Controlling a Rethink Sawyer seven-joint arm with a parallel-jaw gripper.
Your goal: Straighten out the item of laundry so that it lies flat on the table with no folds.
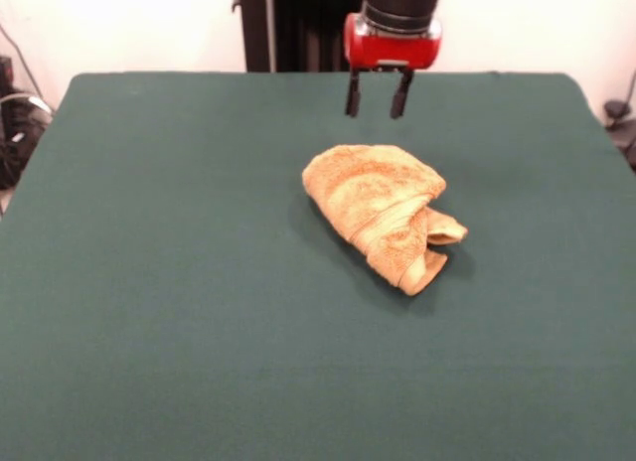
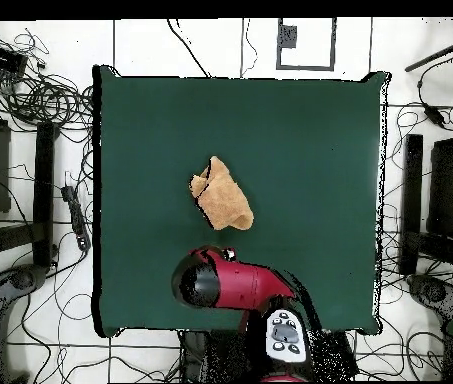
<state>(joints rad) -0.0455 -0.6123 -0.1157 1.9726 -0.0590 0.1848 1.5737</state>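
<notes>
Red-and-black arm (image 2: 235, 285), red wrist — black pincer (image 1: 377, 105)

Bare table (image 1: 179, 312) surrounds the crumpled towel (image 1: 383, 211) (sole obstacle); the gripper (image 1: 378, 105), fingers apart, apparently hangs clear behind it.

Two cameras, one table: how I see my rig from the remote desk.

My front camera sits across the table (image 1: 149, 332) from the robot, fairly low and close, looking along the green cloth toward the far edge, where the arm's gripper (image 1: 378, 107) drops in from the top. My overhead camera hangs high above, looking straight down and far enough off to take in the whole table (image 2: 310, 130) and the cabled floor around it, with the robot's base at the bottom. Both views share the tabletop and the towel (image 1: 383, 213) (image 2: 223, 194), turned half round between them.
</notes>
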